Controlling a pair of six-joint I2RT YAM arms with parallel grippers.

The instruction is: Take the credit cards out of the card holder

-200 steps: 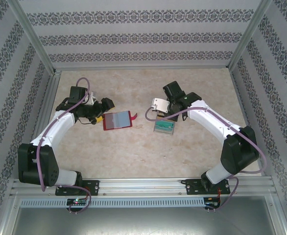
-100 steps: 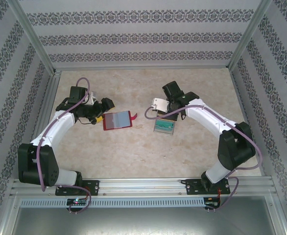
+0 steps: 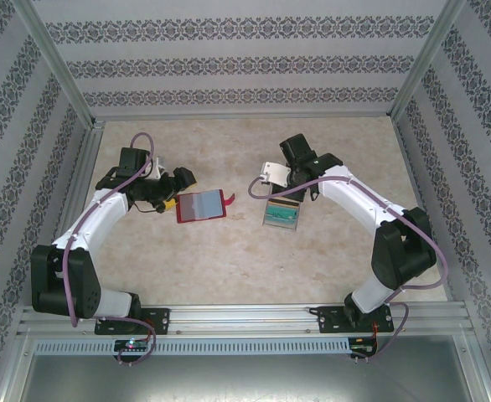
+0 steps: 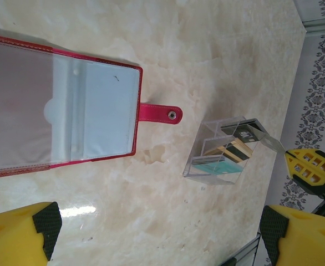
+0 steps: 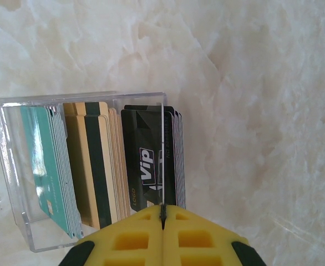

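The right jaws are pinched shut on one credit card (image 4: 272,143), seen edge-on from the wrist, just over a clear box (image 5: 8,166) of teal, beige and black cards (image 5: 90,166). Cards look light, stiff and slick, so grip a short edge. The left jaws gape wide over the tabletop (image 4: 234,55) by the open red card holder (image 4: 62,111). The held card's face is hidden.

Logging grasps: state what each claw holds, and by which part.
Right claw pinches a thin card, seen edge-on, by its upper edge, over the clear box. Left claw is open, holding nothing.
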